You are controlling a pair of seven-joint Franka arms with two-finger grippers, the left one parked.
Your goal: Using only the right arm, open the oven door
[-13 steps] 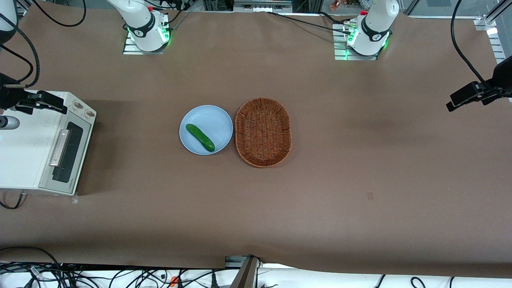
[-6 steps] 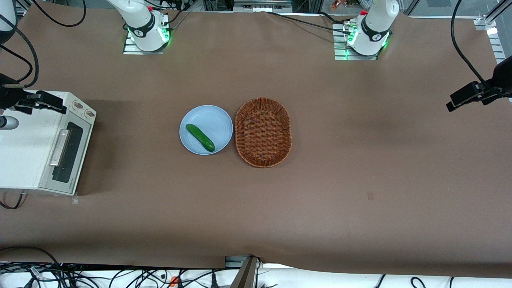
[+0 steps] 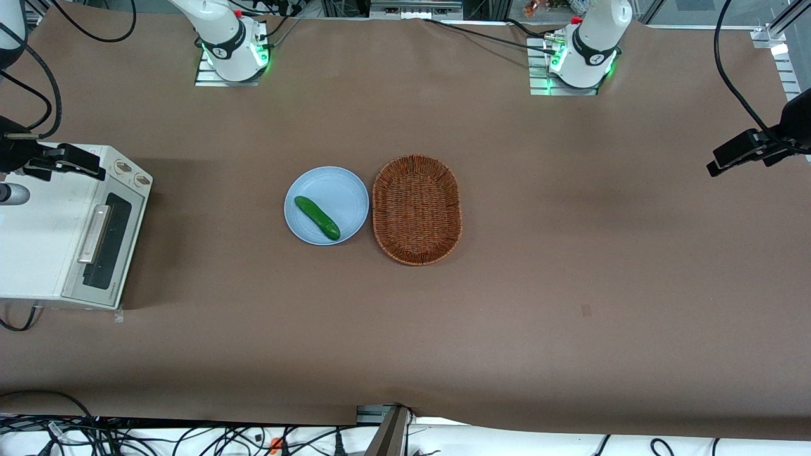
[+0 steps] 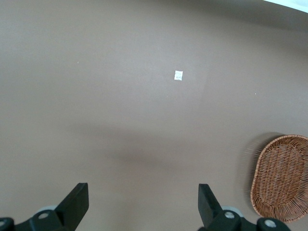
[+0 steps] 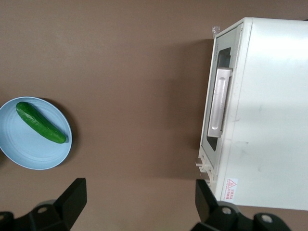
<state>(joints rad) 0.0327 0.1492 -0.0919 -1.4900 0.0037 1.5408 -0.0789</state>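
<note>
Gripper [image 5: 137, 199] spread wide, holding nothing, high above oven [image 3: 38, 240]. Door [image 5: 222, 91] shut; handle [image 5: 219, 103] below gripper, long axis running toward and away from front camera.

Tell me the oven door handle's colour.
Silver, on the oven door; clearest in the right wrist view. The gripper hovers above.

One toaster oven [image 3: 70, 231] (two knobs), one plate [image 3: 342, 190], one cucumber [image 3: 317, 218], one basket [image 3: 416, 209].

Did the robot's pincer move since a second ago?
No. In the front view the open pincer over the oven has stayed in place.
</note>
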